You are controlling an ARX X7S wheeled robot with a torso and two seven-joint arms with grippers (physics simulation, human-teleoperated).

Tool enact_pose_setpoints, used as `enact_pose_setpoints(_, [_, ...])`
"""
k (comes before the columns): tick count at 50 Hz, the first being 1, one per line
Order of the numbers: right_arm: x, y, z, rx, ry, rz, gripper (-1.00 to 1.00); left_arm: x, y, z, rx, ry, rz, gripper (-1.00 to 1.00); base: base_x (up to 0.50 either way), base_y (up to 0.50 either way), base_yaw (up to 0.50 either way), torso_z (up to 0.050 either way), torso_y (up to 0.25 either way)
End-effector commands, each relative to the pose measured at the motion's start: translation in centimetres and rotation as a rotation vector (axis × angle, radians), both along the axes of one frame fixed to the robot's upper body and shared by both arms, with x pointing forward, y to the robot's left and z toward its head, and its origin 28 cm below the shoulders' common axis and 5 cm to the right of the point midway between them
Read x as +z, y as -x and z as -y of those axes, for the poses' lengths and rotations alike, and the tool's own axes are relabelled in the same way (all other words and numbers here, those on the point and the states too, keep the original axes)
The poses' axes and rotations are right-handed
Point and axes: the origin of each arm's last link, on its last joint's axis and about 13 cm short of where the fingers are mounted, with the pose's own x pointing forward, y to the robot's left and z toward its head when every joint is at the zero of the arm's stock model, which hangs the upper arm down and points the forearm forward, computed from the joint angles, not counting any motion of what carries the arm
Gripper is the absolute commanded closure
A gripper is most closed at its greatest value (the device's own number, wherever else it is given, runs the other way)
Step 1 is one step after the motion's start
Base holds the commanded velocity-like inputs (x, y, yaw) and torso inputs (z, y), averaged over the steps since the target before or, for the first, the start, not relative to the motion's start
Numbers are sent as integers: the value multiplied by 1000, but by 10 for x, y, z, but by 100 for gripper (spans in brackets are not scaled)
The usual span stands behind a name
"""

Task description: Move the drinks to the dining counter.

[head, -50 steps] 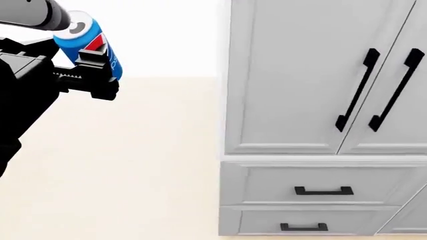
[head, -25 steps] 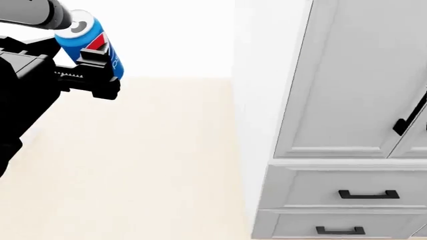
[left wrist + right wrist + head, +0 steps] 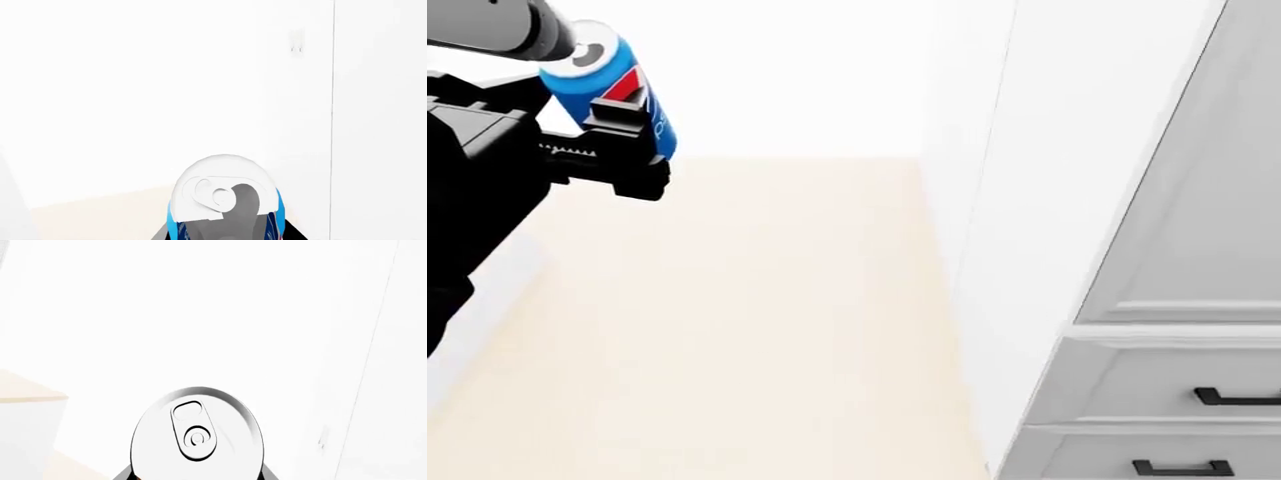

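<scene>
Pepsi can (image 3: 607, 85) clamped in left hand (image 3: 614, 140), second can (image 3: 197, 432) seemingly gripped by right hand, colour hidden

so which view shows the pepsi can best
The head view: the blue Pepsi can shows its logo, held in the left pincer. The left wrist view shows mostly its lid; the right wrist view shows a different can.

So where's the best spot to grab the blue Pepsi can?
Round its middle, from the side, just as the left gripper holds the blue Pepsi can now. The can is a smooth round tube, so the fingers press flat against opposite walls. Its silver top stays clear of the fingers, and the can sits only slightly tilted.
</scene>
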Motion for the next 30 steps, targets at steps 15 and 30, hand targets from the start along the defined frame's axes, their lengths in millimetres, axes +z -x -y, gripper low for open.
enact_pose_setpoints(15, [2, 0, 2, -8, 8, 18, 100, 1, 0, 1, 3, 7, 5, 100, 46, 500, 0, 1, 1])
enact_pose_setpoints(30, [2, -1, 1, -11, 16, 20, 100, 2, -1, 1, 2, 6, 6, 100, 47, 500, 0, 0, 1])
